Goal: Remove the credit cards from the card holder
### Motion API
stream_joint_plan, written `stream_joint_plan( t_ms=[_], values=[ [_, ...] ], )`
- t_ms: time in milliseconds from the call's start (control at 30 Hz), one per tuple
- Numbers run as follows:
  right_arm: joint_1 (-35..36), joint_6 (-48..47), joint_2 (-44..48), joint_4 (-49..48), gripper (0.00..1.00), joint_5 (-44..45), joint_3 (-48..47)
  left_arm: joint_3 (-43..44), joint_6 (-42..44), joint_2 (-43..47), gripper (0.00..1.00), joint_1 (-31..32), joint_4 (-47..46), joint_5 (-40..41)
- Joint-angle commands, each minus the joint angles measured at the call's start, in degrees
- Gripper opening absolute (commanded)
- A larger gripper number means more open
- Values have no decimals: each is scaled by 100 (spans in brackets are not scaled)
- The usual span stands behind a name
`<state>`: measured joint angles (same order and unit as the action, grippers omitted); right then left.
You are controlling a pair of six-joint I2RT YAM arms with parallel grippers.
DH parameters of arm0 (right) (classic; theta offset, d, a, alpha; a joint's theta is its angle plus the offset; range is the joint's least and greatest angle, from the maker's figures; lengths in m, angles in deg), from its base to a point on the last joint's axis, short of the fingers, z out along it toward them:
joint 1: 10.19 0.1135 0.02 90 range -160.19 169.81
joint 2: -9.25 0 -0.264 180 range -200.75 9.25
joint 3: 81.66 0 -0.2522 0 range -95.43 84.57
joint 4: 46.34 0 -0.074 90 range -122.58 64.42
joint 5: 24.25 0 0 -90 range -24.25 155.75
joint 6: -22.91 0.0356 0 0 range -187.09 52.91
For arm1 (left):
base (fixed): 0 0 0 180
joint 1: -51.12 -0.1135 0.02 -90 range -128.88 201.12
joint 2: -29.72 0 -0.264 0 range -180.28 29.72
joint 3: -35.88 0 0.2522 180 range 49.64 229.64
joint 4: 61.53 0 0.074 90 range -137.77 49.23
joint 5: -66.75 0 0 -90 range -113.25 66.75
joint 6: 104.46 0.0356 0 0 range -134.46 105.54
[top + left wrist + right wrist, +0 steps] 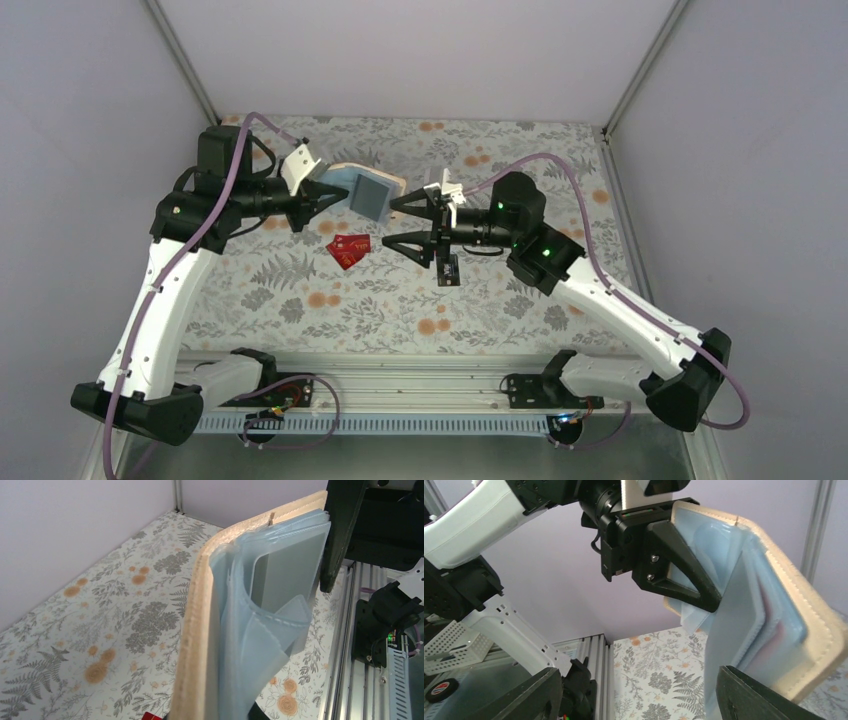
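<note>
Clamping the card holder (368,195), left hand (335,195) faces released right hand (390,222); red cards (348,248) bear illegible print.

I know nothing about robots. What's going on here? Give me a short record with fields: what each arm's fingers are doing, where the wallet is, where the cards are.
Left fingers: shut on the card holder, holding it open in the air above the table
Right fingers: open, close to the holder's free edge, gripping nothing
Cards out: red cards lying on the table near the holder
Cards inside: a reddish tint shows in one pocket; count unclear
</note>
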<state>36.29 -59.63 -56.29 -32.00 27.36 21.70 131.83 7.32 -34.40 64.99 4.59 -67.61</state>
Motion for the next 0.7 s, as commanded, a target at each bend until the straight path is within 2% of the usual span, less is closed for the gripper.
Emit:
stream_joint_plan(
  t_ms=[0,400,667],
  values=[
    [51,-40,74,-197,78,-394,-185,12,-69,49,2,-29,-134,-100],
    [52,33,-183,-57,74,272,-511,-6,5,114,2,-29,-80,-300],
    [55,-148,-314,-3,74,37,-656,7,19,111,3,-31,-59,-383]
  ],
)
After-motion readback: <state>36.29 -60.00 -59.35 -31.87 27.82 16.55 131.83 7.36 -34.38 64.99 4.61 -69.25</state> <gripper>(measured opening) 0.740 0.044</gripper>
